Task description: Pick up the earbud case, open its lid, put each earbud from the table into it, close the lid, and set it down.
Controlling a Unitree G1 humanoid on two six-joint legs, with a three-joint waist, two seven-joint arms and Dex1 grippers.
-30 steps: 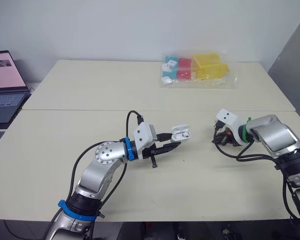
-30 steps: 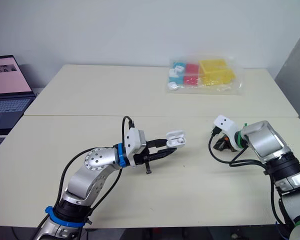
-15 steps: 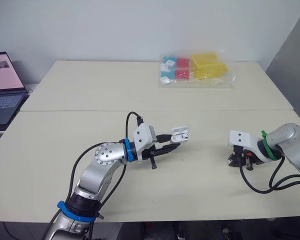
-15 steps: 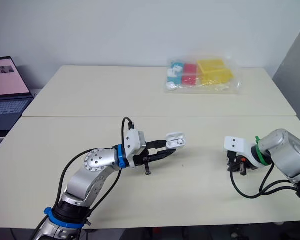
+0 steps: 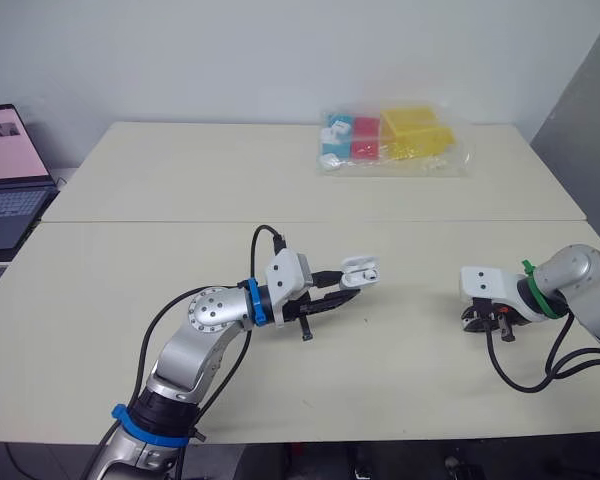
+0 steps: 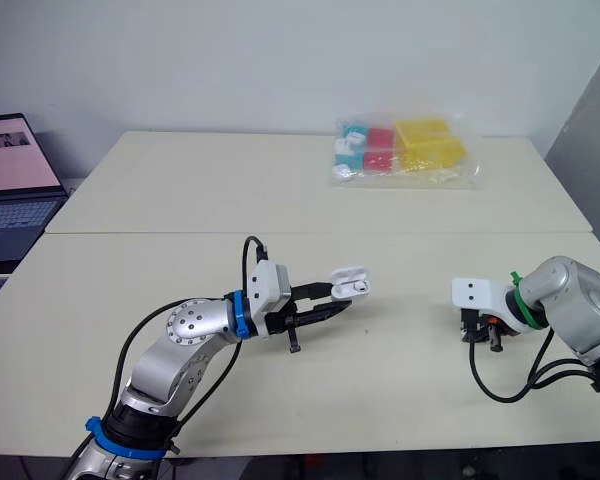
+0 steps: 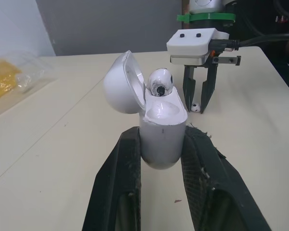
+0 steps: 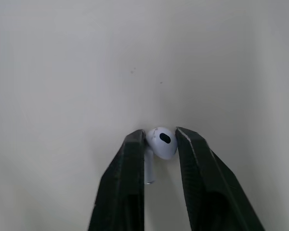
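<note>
My left gripper (image 5: 350, 285) is shut on the white earbud case (image 5: 361, 268), held above the middle of the table. In the left wrist view the case (image 7: 162, 130) has its lid tipped back, and one earbud (image 7: 160, 82) sits in it. My right gripper (image 5: 483, 323) points down at the table (image 5: 130, 270) on the right, well apart from the case. In the right wrist view its fingers (image 8: 130, 163) press both sides of the second earbud (image 8: 161, 142), which lies on the table. The left wrist view also shows that earbud (image 7: 195, 105) between the right fingertips.
A clear bag of coloured boxes (image 5: 392, 141) lies at the back of the table. An open laptop (image 5: 8, 170) stands off the left edge. A seam (image 5: 180, 221) crosses the table's width.
My right gripper has swung from beside the case out to the right and is now at the second earbud. The left gripper has held the case in place.
</note>
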